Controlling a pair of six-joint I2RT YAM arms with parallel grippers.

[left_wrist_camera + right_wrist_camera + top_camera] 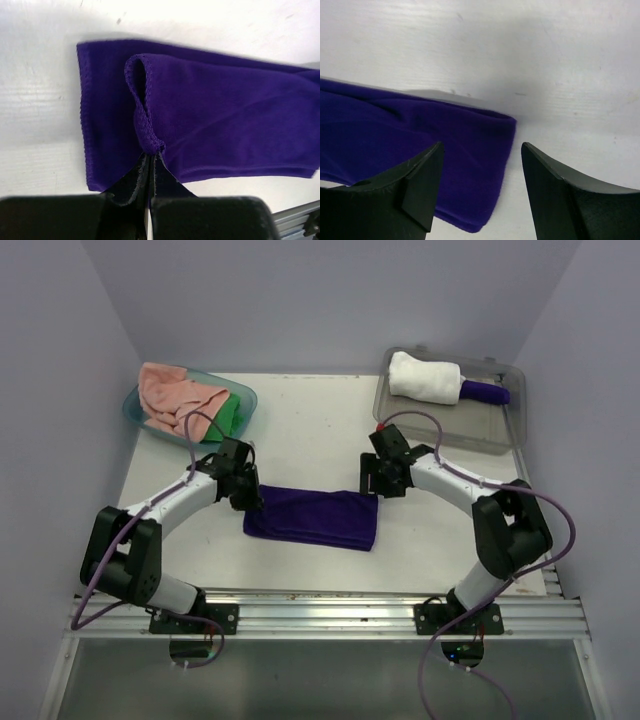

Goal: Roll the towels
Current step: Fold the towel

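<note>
One folded dark purple towel (312,517) lies flat on the surface (300,420), spanning from the left fingers (142,177), which clamp a pinched-up loop of its hem, probably to start the roll, to the right fingers (420,175), which stand apart above its other end, holding nothing.

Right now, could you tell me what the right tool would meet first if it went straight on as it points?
Probably the end of the purple towel: the open right tool points down astride its edge, one side above cloth, the other above table; height is unclear.
</note>
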